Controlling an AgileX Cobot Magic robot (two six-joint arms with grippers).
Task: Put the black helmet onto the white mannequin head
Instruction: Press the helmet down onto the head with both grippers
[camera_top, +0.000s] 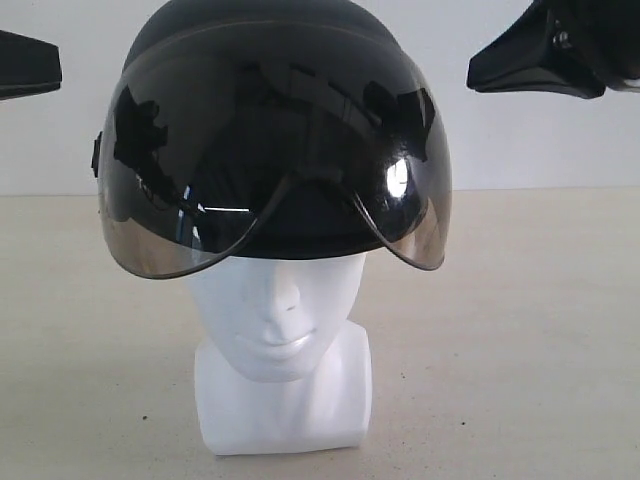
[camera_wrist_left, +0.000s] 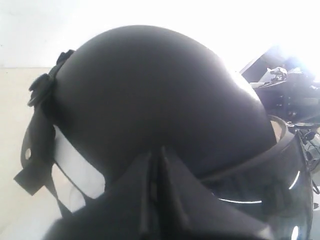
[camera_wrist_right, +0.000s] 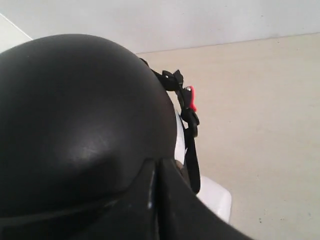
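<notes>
Left hand (camera_wrist_left: 157, 155) and right hand (camera_wrist_right: 156, 165) are both sitting pinched closed on nothing, hanging high on either side of the helmet (camera_top: 270, 130), clear of it. Helmet is resting on the head (camera_top: 285, 330) (visor (camera_top: 150, 240) covering the eyes), which is standing on the worktop (camera_top: 520, 350).
</notes>
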